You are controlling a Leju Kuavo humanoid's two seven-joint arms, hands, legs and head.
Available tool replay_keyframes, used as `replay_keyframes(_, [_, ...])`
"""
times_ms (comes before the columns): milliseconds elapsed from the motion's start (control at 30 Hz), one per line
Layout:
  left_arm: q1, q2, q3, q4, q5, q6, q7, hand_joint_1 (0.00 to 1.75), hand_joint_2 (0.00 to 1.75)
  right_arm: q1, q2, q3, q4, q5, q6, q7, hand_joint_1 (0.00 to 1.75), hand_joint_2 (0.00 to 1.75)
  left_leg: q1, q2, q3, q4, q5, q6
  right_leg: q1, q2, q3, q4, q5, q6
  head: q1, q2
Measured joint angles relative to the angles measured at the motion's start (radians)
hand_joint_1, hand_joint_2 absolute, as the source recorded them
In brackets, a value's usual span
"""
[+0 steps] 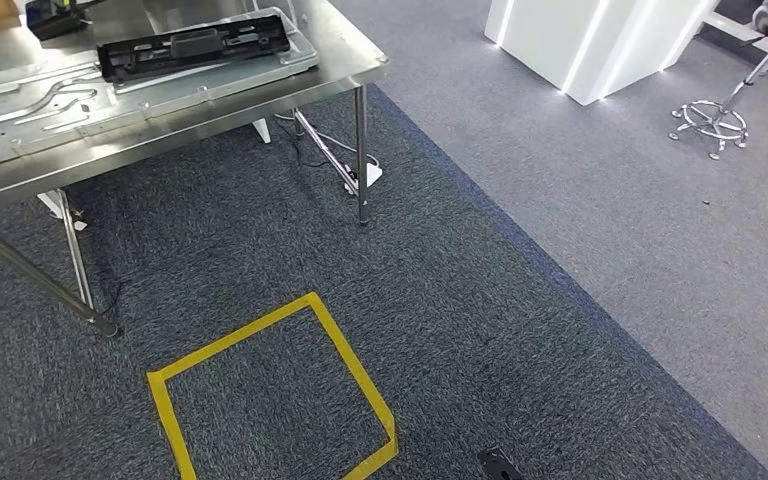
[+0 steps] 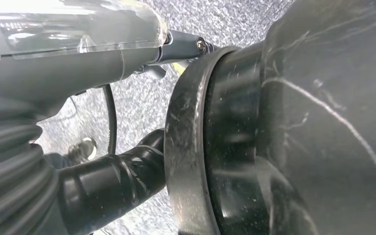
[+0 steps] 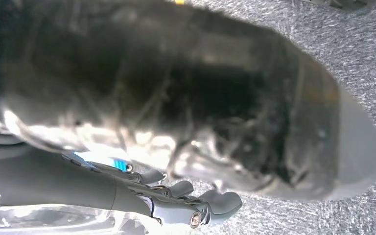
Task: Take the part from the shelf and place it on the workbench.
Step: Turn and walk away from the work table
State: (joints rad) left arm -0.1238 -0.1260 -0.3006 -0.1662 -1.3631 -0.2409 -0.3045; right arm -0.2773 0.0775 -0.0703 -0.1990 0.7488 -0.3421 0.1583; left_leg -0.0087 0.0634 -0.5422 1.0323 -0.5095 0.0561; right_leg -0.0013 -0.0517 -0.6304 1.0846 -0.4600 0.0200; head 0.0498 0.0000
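A long black plastic part (image 1: 195, 45) lies flat on the steel workbench (image 1: 345, 50) at the upper left of the head view, resting across a silver stamped metal panel (image 1: 50, 105). Both arms hang low. In the left wrist view my left hand (image 2: 78, 63) stretches over grey carpet with nothing in it. In the right wrist view my right hand (image 3: 127, 196) has its fingertips (image 3: 215, 201) loosely extended over the carpet, also holding nothing. Both hands are far from the part.
A yellow tape square (image 1: 270, 390) marks the dark carpet in front of me. The workbench legs (image 1: 362, 160) and a white cable box stand under the bench. A white counter (image 1: 590, 40) and a chrome stool base (image 1: 710, 120) are at the far right.
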Motion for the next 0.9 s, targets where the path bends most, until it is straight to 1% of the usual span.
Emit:
replay_keyframes(33, [0.000, 0.001, 0.000, 0.000, 0.000, 0.000, 0.000, 0.00, 1.75, -0.002, 0.000, 0.001, 0.000, 0.001, 0.001, 0.000, 0.00, 0.00, -0.002, 0.008, 0.002, 0.000, -0.002, -0.004, 0.006, -0.013, 0.014, -0.032, 0.006, -0.006, 0.000, 0.000])
replay_keyframes(67, [0.000, 0.001, 0.000, 0.000, 0.000, 0.000, 0.001, 0.00, 1.75, -0.003, 0.001, 0.003, 0.000, 0.002, 0.001, 0.000, 0.00, 0.00, -0.004, 0.015, 0.003, -0.002, -0.004, -0.008, 0.011, -0.016, 0.017, -0.044, 0.003, -0.011, 0.000, 0.000])
replay_keyframes(100, [-0.001, 0.002, 0.000, 0.000, 0.000, 0.000, 0.001, 0.00, 1.75, -0.003, 0.001, 0.004, 0.000, 0.003, 0.002, 0.000, 0.00, 0.00, -0.005, 0.023, 0.005, -0.004, -0.005, -0.013, 0.013, -0.005, 0.016, -0.046, 0.006, -0.015, 0.000, 0.000])
replay_keyframes(133, [-0.002, 0.003, 0.000, 0.000, 0.000, 0.000, 0.002, 0.00, 1.75, -0.003, 0.002, 0.005, 0.000, 0.004, 0.003, 0.000, 0.00, 0.00, -0.005, 0.027, 0.007, -0.005, -0.009, -0.018, 0.009, 0.005, 0.018, -0.051, 0.008, -0.020, -0.001, 0.000])
replay_keyframes(167, [-0.002, 0.003, 0.000, 0.000, 0.000, 0.000, -0.001, 0.00, 1.75, -0.002, 0.002, 0.007, 0.000, 0.005, 0.004, 0.000, 0.00, 0.00, -0.004, 0.018, 0.007, 0.003, -0.017, -0.023, 0.005, 0.016, 0.022, -0.058, 0.011, -0.025, -0.001, 0.000])
replay_keyframes(200, [-0.001, 0.002, 0.000, 0.000, 0.000, 0.000, -0.003, 0.00, 1.75, -0.002, 0.002, 0.009, 0.000, 0.005, 0.005, 0.001, 0.00, 0.00, -0.004, 0.002, -0.002, 0.026, -0.033, -0.028, 0.001, 0.026, 0.027, -0.065, 0.015, -0.032, -0.001, 0.000])
replay_keyframes(233, [0.000, 0.000, 0.000, 0.000, -0.001, 0.001, -0.006, 0.00, 1.75, -0.003, 0.003, 0.010, 0.000, 0.006, 0.006, 0.001, 0.00, 0.00, -0.003, -0.019, -0.020, 0.068, -0.058, -0.031, -0.002, 0.037, 0.031, -0.070, 0.017, -0.037, -0.002, 0.000])
replay_keyframes(267, [0.000, -0.001, -0.001, 0.000, -0.001, 0.001, -0.009, 0.00, 1.75, -0.004, 0.004, 0.011, 0.000, 0.006, 0.007, 0.001, 0.00, 0.00, -0.001, -0.039, -0.048, 0.129, -0.088, -0.033, -0.001, 0.047, 0.032, -0.071, 0.018, -0.040, -0.002, 0.000])
replay_keyframes(300, [-0.002, -0.003, -0.001, 0.000, -0.001, 0.002, -0.010, 0.00, 1.75, -0.005, 0.004, 0.012, 0.000, 0.006, 0.008, 0.001, 0.00, 0.00, -0.001, -0.047, -0.080, 0.195, -0.114, -0.035, 0.001, 0.059, 0.032, -0.070, 0.018, -0.042, -0.002, 0.000])
replay_keyframes(333, [-0.005, -0.003, -0.001, 0.000, -0.001, 0.002, -0.010, 0.00, 1.75, -0.005, 0.005, 0.012, 0.000, 0.006, 0.009, 0.001, 0.00, 0.00, 0.000, -0.051, -0.106, 0.246, -0.127, -0.037, 0.002, 0.072, 0.032, -0.068, 0.017, -0.043, -0.002, 0.000])
replay_keyframes(367, [-0.007, -0.003, -0.002, 0.000, -0.001, 0.002, -0.010, 0.00, 1.75, -0.004, 0.005, 0.012, 0.000, 0.006, 0.011, 0.001, 0.00, 0.00, 0.001, -0.053, -0.119, 0.266, -0.120, -0.039, 0.002, 0.087, 0.032, -0.065, 0.016, -0.044, -0.002, 0.000])
replay_keyframes(400, [-0.008, -0.003, -0.002, 0.000, -0.001, 0.002, -0.010, 0.00, 1.75, -0.003, 0.005, 0.012, 0.000, 0.007, 0.013, 0.001, 0.00, 0.00, 0.003, -0.055, -0.114, 0.248, -0.094, -0.040, 0.002, 0.103, 0.033, -0.061, 0.014, -0.043, -0.002, 0.000])
replay_keyframes(433, [-0.007, -0.003, -0.002, 0.000, -0.001, 0.002, -0.010, 0.00, 1.75, -0.003, 0.005, 0.012, 0.000, 0.007, 0.015, 0.001, 0.00, 0.00, 0.006, -0.062, -0.094, 0.196, -0.054, -0.041, 0.001, 0.119, 0.033, -0.057, 0.012, -0.040, -0.003, 0.000])
replay_keyframes(467, [-0.005, -0.003, -0.002, 0.000, -0.001, 0.002, -0.010, 0.00, 1.75, -0.002, 0.006, 0.012, 0.000, 0.007, 0.016, 0.001, 0.00, 0.00, 0.010, -0.080, -0.068, 0.134, -0.021, -0.041, 0.000, 0.134, 0.031, -0.051, 0.009, -0.037, -0.002, 0.000])
replay_keyframes(500, [-0.005, -0.004, -0.002, 0.000, 0.000, 0.001, -0.010, 0.00, 1.75, -0.003, 0.006, 0.012, 0.000, 0.008, 0.017, 0.001, 0.00, 0.00, 0.014, -0.104, -0.047, 0.079, 0.001, -0.040, 0.000, 0.148, 0.027, -0.043, 0.006, -0.032, -0.002, 0.000])
replay_keyframes(533, [-0.004, -0.005, -0.002, 0.000, 0.000, 0.001, -0.010, 0.00, 1.75, -0.004, 0.006, 0.012, 0.000, 0.008, 0.017, 0.001, 0.00, 0.00, 0.016, -0.124, -0.033, 0.044, 0.010, -0.037, -0.001, 0.159, 0.022, -0.037, 0.005, -0.026, -0.002, 0.000])
replay_keyframes(567, [-0.005, -0.006, -0.002, 0.000, 0.001, 0.002, -0.010, 0.00, 1.75, -0.003, 0.006, 0.012, 0.000, 0.009, 0.018, 0.001, 0.00, 0.00, 0.016, -0.136, -0.028, 0.029, 0.008, -0.033, -0.001, 0.170, 0.016, -0.035, 0.005, -0.020, -0.001, 0.000])
replay_keyframes(600, [-0.006, -0.007, -0.002, 0.000, 0.001, 0.002, -0.010, 0.00, 1.75, -0.001, 0.006, 0.012, 0.000, 0.011, 0.019, 0.001, 0.00, 0.00, 0.015, -0.135, -0.027, 0.025, 0.008, -0.027, -0.002, 0.179, 0.012, -0.035, 0.007, -0.013, -0.001, 0.000])
replay_keyframes(633, [-0.007, -0.008, -0.002, 0.000, 0.001, 0.002, -0.010, 0.00, 1.75, 0.002, 0.005, 0.012, 0.000, 0.012, 0.019, 0.001, 0.00, 0.00, 0.014, -0.125, -0.025, 0.022, 0.011, -0.020, -0.003, 0.186, 0.010, -0.037, 0.010, -0.007, -0.001, 0.000])
replay_keyframes(667, [-0.008, -0.009, -0.002, 0.000, 0.001, 0.002, -0.010, 0.00, 1.75, 0.005, 0.004, 0.012, 0.001, 0.013, 0.019, 0.001, 0.00, 0.00, 0.015, -0.114, -0.022, 0.015, 0.015, -0.012, -0.003, 0.174, 0.008, -0.035, 0.007, -0.002, -0.001, 0.000])
replay_keyframes(700, [-0.007, -0.010, -0.002, 0.000, 0.001, 0.002, -0.009, 0.00, 1.75, 0.006, 0.004, 0.012, 0.001, 0.015, 0.019, 0.001, 0.00, 0.00, 0.016, -0.102, -0.019, 0.008, 0.019, -0.005, -0.001, 0.150, 0.001, -0.019, -0.003, 0.002, -0.001, 0.000])
replay_keyframes(733, [-0.006, -0.011, -0.002, 0.000, 0.002, 0.002, -0.008, 0.00, 1.75, 0.006, 0.003, 0.012, 0.001, 0.016, 0.019, 0.001, 0.00, 0.00, 0.016, -0.089, -0.016, 0.002, 0.022, 0.001, -0.001, 0.119, -0.017, 0.017, -0.025, 0.007, 0.000, 0.000])
replay_keyframes(767, [-0.005, -0.011, -0.002, 0.000, 0.003, 0.002, -0.007, 0.00, 1.75, 0.005, 0.004, 0.012, 0.001, 0.016, 0.019, 0.001, 0.00, 0.00, 0.015, -0.075, -0.014, -0.001, 0.023, 0.004, -0.002, 0.086, -0.042, 0.070, -0.054, 0.012, 0.000, 0.000])
replay_keyframes(800, [-0.003, -0.011, -0.002, 0.000, 0.004, 0.002, -0.006, 0.00, 1.75, 0.005, 0.005, 0.013, 0.001, 0.017, 0.020, 0.001, 0.00, 0.00, 0.013, -0.061, -0.014, -0.002, 0.023, 0.006, -0.005, 0.069, -0.075, 0.135, -0.084, 0.017, 0.000, 0.000])
replay_keyframes(833, [-0.002, -0.011, -0.002, 0.000, 0.006, 0.003, -0.004, 0.00, 1.75, 0.005, 0.005, 0.013, 0.001, 0.018, 0.020, 0.001, 0.00, 0.00, 0.012, -0.048, -0.014, -0.003, 0.021, 0.006, -0.009, 0.062, -0.104, 0.191, -0.103, 0.022, 0.000, 0.000])
replay_keyframes(867, [-0.001, -0.010, -0.002, 0.000, 0.007, 0.004, -0.002, 0.00, 1.75, 0.007, 0.005, 0.013, 0.002, 0.018, 0.021, 0.001, 0.00, 0.00, 0.012, -0.036, -0.013, -0.003, 0.020, 0.006, -0.012, 0.059, -0.119, 0.221, -0.106, 0.025, 0.000, 0.000])
replay_keyframes(900, [0.000, -0.010, -0.002, 0.000, 0.008, 0.006, -0.001, 0.00, 1.75, 0.010, 0.005, 0.013, 0.002, 0.019, 0.022, 0.001, 0.00, 0.00, 0.011, -0.024, -0.011, -0.003, 0.017, 0.006, -0.014, 0.056, -0.118, 0.216, -0.092, 0.027, 0.000, 0.000])
